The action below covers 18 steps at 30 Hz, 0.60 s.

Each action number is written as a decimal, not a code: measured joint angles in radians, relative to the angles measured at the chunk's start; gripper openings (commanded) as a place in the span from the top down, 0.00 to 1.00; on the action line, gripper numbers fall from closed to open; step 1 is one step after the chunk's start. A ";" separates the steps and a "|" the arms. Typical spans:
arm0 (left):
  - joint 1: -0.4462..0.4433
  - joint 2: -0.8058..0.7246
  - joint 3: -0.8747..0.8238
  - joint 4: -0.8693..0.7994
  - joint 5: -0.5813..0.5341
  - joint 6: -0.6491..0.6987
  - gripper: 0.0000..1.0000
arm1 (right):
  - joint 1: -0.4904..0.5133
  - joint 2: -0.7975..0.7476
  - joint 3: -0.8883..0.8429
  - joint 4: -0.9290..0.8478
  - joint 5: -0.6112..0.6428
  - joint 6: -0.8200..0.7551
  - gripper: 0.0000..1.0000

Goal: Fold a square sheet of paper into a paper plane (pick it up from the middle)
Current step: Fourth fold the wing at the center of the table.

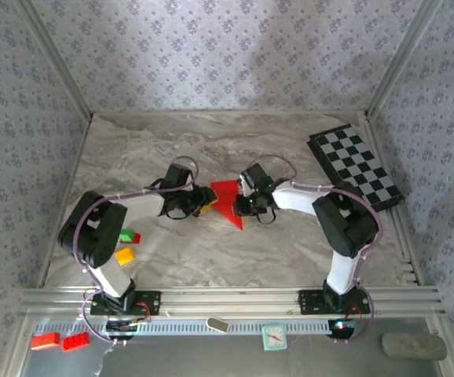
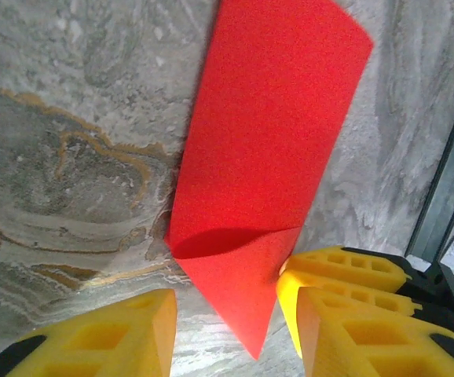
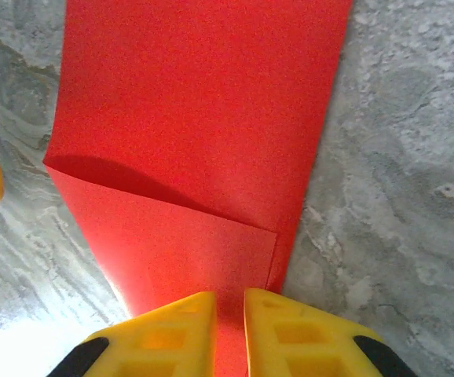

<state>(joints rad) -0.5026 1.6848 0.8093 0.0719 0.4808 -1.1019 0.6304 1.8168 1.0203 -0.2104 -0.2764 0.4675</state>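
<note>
Our right gripper (image 3: 228, 314) is clamping the paper (image 1: 225, 198), which is sitting between it and our left gripper (image 2: 225, 310), whose jaws are gaping around the paper's tip. We are judging it light, floppy and crease-prone, best gripped along the fold.

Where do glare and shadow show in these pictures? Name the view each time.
Right wrist: washed-out glare on the table beside the right gripper; left wrist: a curved shadow on the red paper under its raised flap; top external: soft, even light.
</note>
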 measured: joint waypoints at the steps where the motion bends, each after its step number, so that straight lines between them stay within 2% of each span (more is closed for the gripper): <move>1: -0.002 0.010 0.000 0.005 0.005 -0.002 0.58 | -0.001 0.002 0.000 0.000 0.000 0.001 0.81; 18: -0.010 0.098 0.035 0.036 0.069 -0.006 0.68 | -0.006 0.008 0.006 -0.002 0.000 0.001 0.82</move>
<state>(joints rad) -0.5129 1.7832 0.8440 0.1081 0.5499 -1.1084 0.6239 1.8244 1.0260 -0.2123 -0.2768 0.4683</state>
